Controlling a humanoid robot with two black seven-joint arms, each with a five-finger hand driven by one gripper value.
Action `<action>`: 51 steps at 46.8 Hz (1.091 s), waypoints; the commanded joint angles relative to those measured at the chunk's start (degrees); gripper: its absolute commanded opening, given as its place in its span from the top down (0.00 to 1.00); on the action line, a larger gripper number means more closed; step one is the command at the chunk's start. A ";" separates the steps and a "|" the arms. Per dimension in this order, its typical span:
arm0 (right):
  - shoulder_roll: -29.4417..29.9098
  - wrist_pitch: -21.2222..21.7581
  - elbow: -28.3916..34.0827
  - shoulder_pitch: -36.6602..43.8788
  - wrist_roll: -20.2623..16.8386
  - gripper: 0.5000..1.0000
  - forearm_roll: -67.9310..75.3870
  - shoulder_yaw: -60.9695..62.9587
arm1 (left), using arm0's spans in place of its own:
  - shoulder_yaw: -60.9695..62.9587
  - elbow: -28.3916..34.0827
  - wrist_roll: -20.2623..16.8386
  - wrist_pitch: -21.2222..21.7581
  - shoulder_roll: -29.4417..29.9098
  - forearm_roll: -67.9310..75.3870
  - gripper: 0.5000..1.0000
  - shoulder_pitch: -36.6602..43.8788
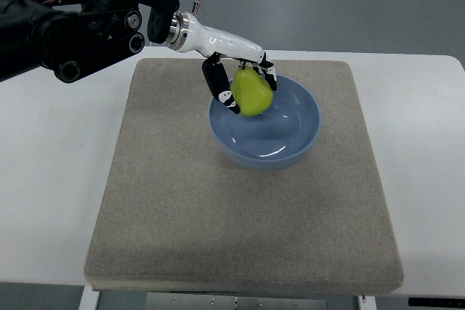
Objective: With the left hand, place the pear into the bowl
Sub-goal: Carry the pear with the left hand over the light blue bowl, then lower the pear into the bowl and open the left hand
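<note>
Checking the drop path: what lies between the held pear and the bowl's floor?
Nothing: in the top view, the blue bowl's floor under the yellow-green pear is bare.

Left arm extended, hand closed in a grasp.
Black-jointed left arm enters from upper left; white-and-black fingered left hand angles downward, fingers curled around its load.

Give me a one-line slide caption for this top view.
Left robot hand holds a green pear over the far-left part of a blue bowl on a gray mat.
</note>
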 commanded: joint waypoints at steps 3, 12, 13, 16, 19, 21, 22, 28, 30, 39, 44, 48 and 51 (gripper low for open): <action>0.00 0.04 -0.01 -0.06 0.00 0.15 0.00 0.00 | 0.12 0.19 0.09 0.08 -1.40 0.12 1.00 1.10; 0.00 -0.05 0.08 -0.06 0.00 0.15 0.00 0.00 | 0.20 0.36 0.09 1.31 -1.67 0.65 1.00 1.63; 0.00 0.04 -0.01 -0.06 0.00 0.15 0.00 0.00 | 0.29 0.36 0.09 1.31 -1.67 0.65 1.00 1.71; 0.00 0.04 0.08 0.03 0.00 0.15 0.00 0.00 | 0.29 0.36 0.09 1.31 -1.58 0.56 1.00 1.80; 0.00 0.04 0.08 0.03 0.00 0.15 0.00 0.00 | 0.29 0.45 0.09 1.40 -1.58 0.56 1.00 1.80; 0.00 0.04 -0.01 0.03 0.00 0.15 0.00 0.00 | 0.29 0.45 0.09 1.40 -1.58 0.56 1.00 1.89; 0.00 0.04 -0.01 0.03 0.00 0.15 0.00 0.00 | 0.29 0.45 0.09 1.40 -1.58 0.56 1.00 1.98; 0.00 0.04 -0.01 0.03 0.00 0.15 0.00 0.00 | 0.29 0.45 0.09 1.40 -1.67 0.56 0.94 2.59; 0.00 0.04 -0.01 0.03 0.00 0.15 0.00 0.00 | 0.20 0.45 0.09 1.40 -1.67 0.56 0.78 2.68; 0.00 0.04 -0.01 -0.06 0.00 0.15 0.00 0.00 | 0.20 0.36 0.17 1.49 -1.67 0.47 0.53 3.03; 0.00 -0.05 -0.01 0.03 0.00 0.15 0.00 0.00 | 0.20 0.36 0.17 1.49 -1.67 0.39 0.41 3.03; 0.00 0.04 -0.01 0.03 0.00 0.15 0.00 0.00 | 0.20 0.36 0.17 1.49 -1.67 -0.14 0.30 3.03; 0.00 0.04 -0.01 -0.06 0.00 0.15 0.00 0.00 | 0.20 0.36 0.17 1.49 -1.67 -0.32 0.24 3.03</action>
